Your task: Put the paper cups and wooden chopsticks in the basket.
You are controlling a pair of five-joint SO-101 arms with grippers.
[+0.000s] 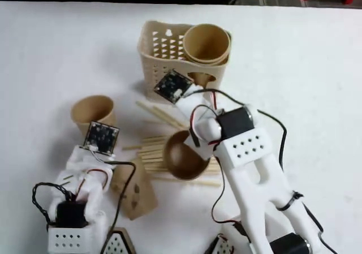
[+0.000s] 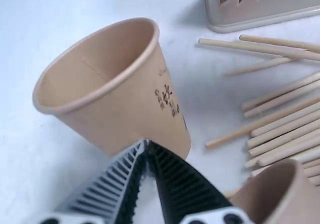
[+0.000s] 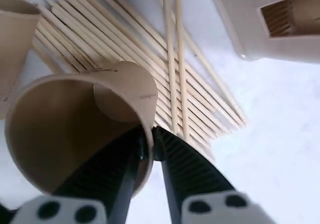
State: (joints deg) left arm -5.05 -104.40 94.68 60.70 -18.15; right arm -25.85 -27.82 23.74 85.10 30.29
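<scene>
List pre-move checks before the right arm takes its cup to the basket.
1. Grip: right hand is shut on the held paper cup, one finger inside the wall, one outside: ok.
2. Basket stands upright on the table: ok.
3. Drop spot: the nested paper cups in the basket open upward, so there is room to stack: ok.
4. Held paper cup free of the wooden chopsticks under it: cannot tell.
5. Left hand is shut by the upright paper cup, off the route to the basket: ok.

high: overhead, whole table (image 1: 56, 50) | wrists: close, downward | shared: chopsticks (image 2: 280, 124)
</scene>
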